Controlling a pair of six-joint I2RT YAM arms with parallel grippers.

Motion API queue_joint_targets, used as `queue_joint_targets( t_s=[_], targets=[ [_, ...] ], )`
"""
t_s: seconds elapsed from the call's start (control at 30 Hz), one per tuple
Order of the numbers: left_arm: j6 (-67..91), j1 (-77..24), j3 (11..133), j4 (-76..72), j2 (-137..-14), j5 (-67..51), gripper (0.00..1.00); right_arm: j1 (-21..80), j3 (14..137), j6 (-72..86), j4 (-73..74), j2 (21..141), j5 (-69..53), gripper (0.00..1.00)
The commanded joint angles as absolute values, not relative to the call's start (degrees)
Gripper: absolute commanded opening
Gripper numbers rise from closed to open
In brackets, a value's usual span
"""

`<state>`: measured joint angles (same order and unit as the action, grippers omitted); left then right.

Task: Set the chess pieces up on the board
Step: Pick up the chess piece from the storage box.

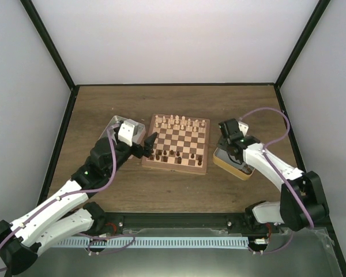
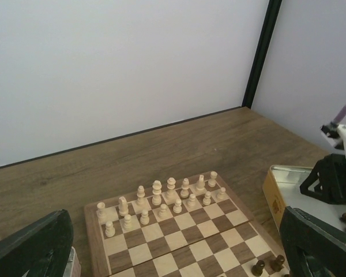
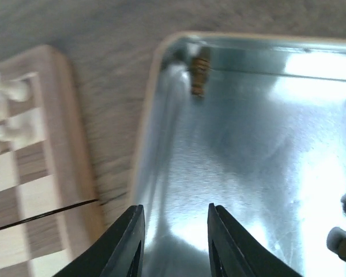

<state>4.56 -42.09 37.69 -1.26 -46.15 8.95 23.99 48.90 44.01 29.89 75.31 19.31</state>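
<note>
**Left end effector**: jaws spread wide, nothing between them; it hovers at the left edge of the board.
**Board:** on the table, ahead of and below the left end effector, and left of the right one.
**Right end effector**: fingers partly apart, holding nothing; it sits low over a metal tin.
**Chess pieces**: several dark ones stand on the board's near rows, just ahead of the left end effector. One more lies in the tin's far corner, beyond the right fingers.
**Cream chessmen**: two rows along the board's far edge.
**Second tin**: partly under the left arm.
</note>
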Motion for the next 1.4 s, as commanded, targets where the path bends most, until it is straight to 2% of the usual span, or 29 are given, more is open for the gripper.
queue_joint_targets(
  t_s=[0.0, 0.13, 0.43, 0.8, 0.93, 1.13, 1.37],
  targets=[
    [5.5, -42.09, 38.77, -2.65, -46.4, 6.9, 1.0, 17.48, 44.98, 45.04, 21.64, 76.84, 16.29, 0.32],
    [5.54, -42.07, 41.15, 0.57, -48.16, 4.22, 1.0, 13.35, 45.02, 43.01, 15.13, 82.99, 12.14, 0.32],
    [6.06, -42.02, 42.44, 1.09, -50.18, 2.46, 1.0, 11.34, 51.59, 41.71, 11.89, 94.3, 13.72, 0.31],
    [5.63, -42.09, 41.33, 0.27, -50.12, 4.48, 1.0, 9.06, 54.19, 41.04, 10.86, 101.55, 14.28, 0.27],
    [5.54, -42.05, 41.26, 0.0, -50.85, 4.4, 1.0, 8.92, 55.2, 40.47, 10.84, 102.44, 14.94, 0.21],
    [5.58, -42.06, 41.06, 0.21, -50.99, 5.0, 1.0, 8.95, 54.84, 38.15, 11.6, 100.09, 13.84, 0.03],
    [8.44, -42.09, 40.94, -0.07, -52.78, 2.91, 1.0, 9.03, 53.07, 32.26, 16.9, 88.92, 1.01, 0.01]
  ],
)
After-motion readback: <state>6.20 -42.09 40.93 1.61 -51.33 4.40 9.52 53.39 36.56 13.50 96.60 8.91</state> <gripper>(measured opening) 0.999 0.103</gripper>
